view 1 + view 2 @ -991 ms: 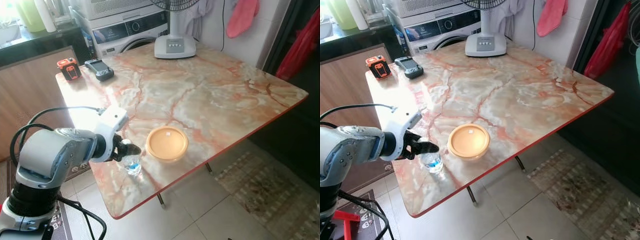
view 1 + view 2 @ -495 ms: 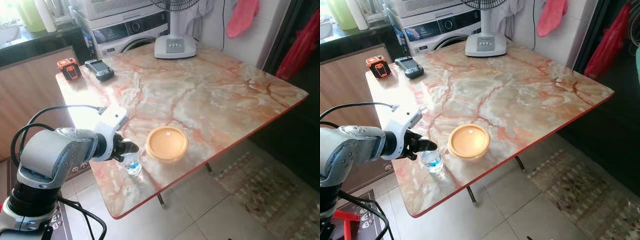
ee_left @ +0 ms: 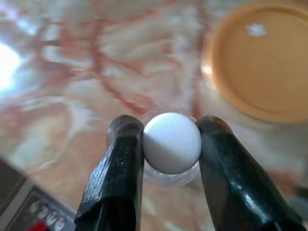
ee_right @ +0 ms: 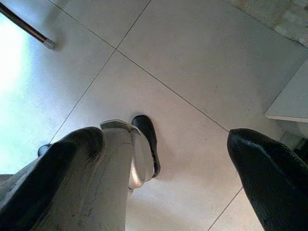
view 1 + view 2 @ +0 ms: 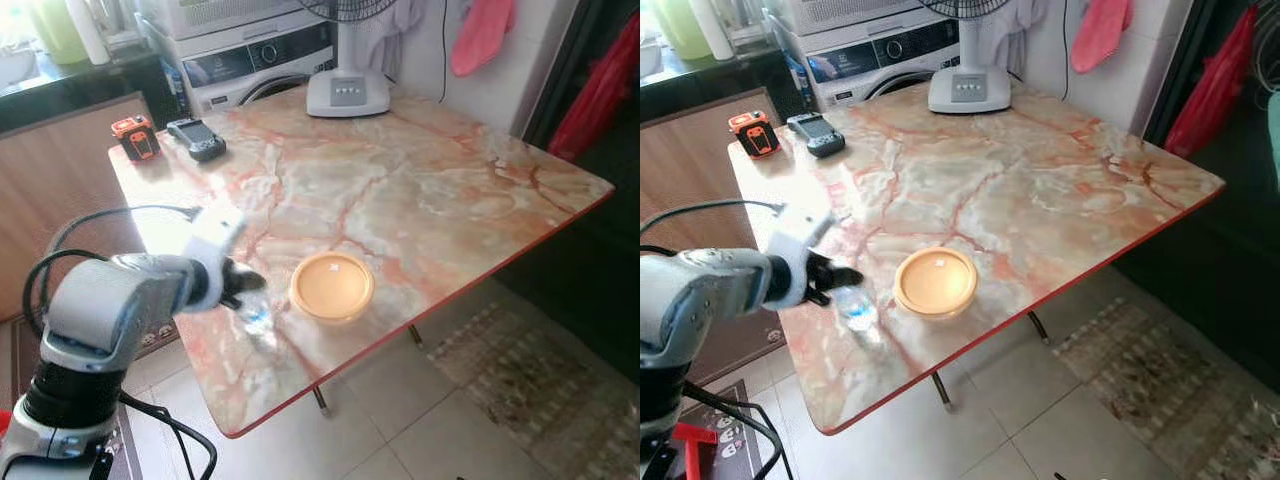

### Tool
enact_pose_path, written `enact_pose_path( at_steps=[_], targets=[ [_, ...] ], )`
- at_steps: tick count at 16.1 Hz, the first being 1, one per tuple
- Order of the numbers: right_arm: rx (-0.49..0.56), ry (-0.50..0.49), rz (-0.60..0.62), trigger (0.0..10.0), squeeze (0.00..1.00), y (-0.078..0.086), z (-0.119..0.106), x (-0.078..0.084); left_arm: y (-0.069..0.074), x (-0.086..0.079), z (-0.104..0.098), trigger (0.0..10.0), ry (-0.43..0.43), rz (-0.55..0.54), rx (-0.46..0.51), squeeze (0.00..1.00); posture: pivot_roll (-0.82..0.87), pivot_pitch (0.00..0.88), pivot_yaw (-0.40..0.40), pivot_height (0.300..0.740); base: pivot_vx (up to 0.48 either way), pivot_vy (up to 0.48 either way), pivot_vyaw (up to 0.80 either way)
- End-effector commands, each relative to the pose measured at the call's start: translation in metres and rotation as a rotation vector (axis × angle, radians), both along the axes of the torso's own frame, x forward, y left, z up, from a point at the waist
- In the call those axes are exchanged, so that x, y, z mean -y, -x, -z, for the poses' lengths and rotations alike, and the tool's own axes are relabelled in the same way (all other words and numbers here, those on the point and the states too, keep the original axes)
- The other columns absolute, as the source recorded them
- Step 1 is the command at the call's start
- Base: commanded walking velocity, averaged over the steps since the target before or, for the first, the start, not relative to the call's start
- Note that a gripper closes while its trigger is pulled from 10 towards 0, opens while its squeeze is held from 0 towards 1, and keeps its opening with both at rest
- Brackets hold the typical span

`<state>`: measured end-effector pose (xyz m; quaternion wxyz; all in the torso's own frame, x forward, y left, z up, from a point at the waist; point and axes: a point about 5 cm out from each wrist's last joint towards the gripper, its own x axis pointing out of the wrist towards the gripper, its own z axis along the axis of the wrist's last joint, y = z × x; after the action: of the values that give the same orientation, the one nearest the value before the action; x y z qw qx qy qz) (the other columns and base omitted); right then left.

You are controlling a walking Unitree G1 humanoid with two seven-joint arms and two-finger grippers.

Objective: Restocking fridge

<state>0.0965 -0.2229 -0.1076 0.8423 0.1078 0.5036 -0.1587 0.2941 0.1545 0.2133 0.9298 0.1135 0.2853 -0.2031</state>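
bottle (image 3: 172,143) near table (image 5: 420,190) edge, just beside orange lid (image 5: 332,286) | left gripper (image 3: 168,144) closed on its white cap | we judged it light, smooth, slippery; neck grip best | right gripper (image 4: 163,144) wide open, empty

Silver arm (image 5: 110,305), black cable (image 5: 110,215)
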Motion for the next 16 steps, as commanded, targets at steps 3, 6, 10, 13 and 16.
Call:
enact_pose_path(
  at_steps=[3, 6, 10, 13, 16],
  targets=[
    [-0.037, -0.021, -0.006, 10.0, 0.0, 0.008, 0.004, -0.007, -0.017, -0.042, -0.029, 0.0, 0.005, -0.276, 0.194, 0.0, 0.02, 0.0, 0.045, 0.74, 0.0, 0.0, 0.0],
    [-0.036, -0.025, -0.007, 10.0, 0.0, 0.007, 0.004, -0.008, -0.021, -0.084, -0.032, 0.0, 0.008, -0.499, 0.28, 0.0, 0.02, 0.0, 0.05, 0.74, 0.0, 0.0, 0.0],
    [-0.033, -0.027, -0.002, 10.0, 0.0, 0.006, 0.004, -0.01, -0.015, -0.138, 0.017, 10.0, -0.128, -0.743, 0.279, 0.0, 0.02, 0.0, 0.058, 0.74, 0.0, 0.0, 0.0],
    [-0.032, -0.029, -0.002, 10.0, 0.0, 0.006, 0.004, -0.01, -0.002, -0.162, 0.062, 10.0, -0.242, -0.845, 0.344, 0.0, 0.01, 0.0, 0.06, 0.74, 0.0, 0.0, 0.0],
    [-0.032, -0.028, 0.0, 10.0, 0.0, 0.006, 0.004, -0.009, 0.019, -0.163, 0.121, 10.0, -0.076, -0.849, 0.258, 0.0, 0.02, 0.0, 0.056, 0.74, 0.0, 0.0, 0.0]
  ],
)
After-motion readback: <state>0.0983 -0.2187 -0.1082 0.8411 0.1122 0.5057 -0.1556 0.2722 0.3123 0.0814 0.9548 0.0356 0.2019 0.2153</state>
